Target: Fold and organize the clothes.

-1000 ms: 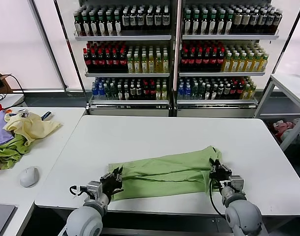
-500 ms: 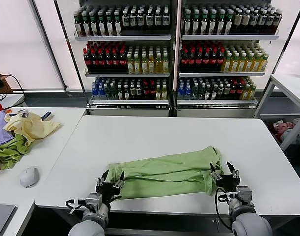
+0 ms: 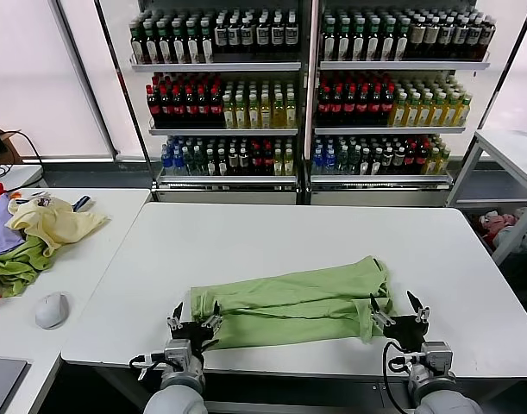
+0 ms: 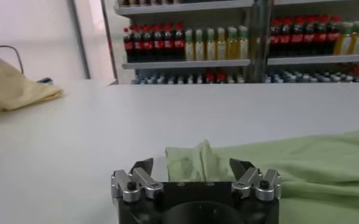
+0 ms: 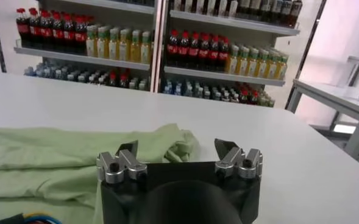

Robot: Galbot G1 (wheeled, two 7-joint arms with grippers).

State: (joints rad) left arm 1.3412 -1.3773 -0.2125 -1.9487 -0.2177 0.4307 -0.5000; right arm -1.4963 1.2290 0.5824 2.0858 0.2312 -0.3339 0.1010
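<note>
On a white surface point(image 3: 272, 233), the left gripper point(image 3: 194, 325) sits at the near edge, jaws released, just beside the left end of a light green cotton shirt point(image 3: 289, 302) folded into a long band. The right gripper point(image 3: 399, 314) sits at its right end, jaws released.

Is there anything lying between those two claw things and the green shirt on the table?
Nothing visible. The left end effector and right end effector both stand open at the near ends of the folded light green shirt, with only bare white table around it.
</note>
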